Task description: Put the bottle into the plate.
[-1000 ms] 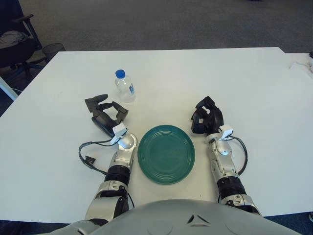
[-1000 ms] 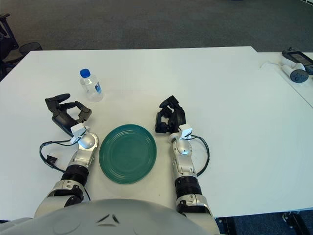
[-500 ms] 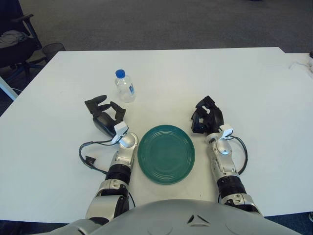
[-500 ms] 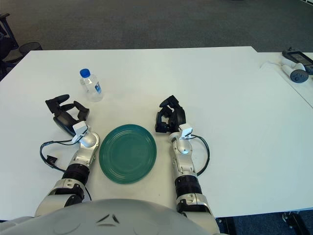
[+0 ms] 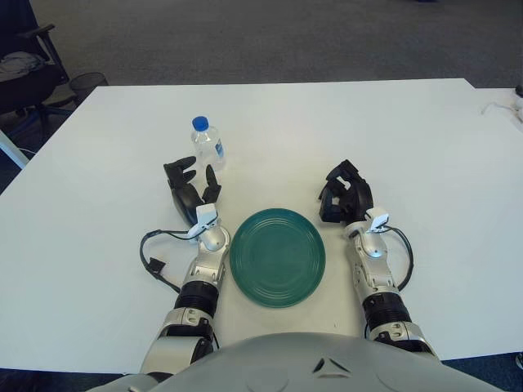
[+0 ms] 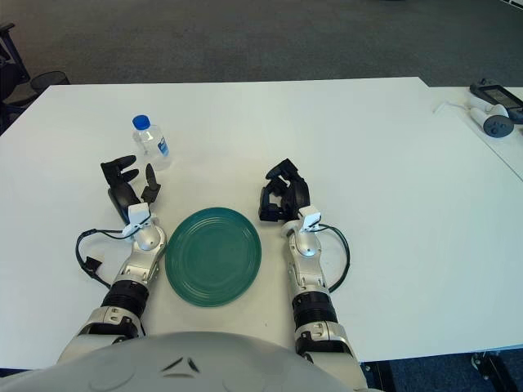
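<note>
A small clear bottle [image 5: 207,143] with a blue cap stands upright on the white counter [image 5: 425,155], toward the robot's far left. The left hand [image 5: 190,186] sits just on the robot's side of the bottle, slightly to its left, its dark fingers [image 5: 179,171] partly open and pointing up toward the bottle's base. The fingertips come close to the bottle but do not touch it, and the hand holds nothing. A black cable [image 5: 155,253] loops on the counter beside the left forearm.

A round green plate [image 5: 278,256] lies flat on the counter in front of the robot, between the two forearms. The bottle is well apart from the plate, beyond it and to the left, with the left hand between them.

The right hand [image 5: 346,193] shows just beyond the plate's right edge, its fingers curled inward, empty. At the far right edge of the right eye view lies a small grey device [image 6: 496,124] on a neighbouring surface.
</note>
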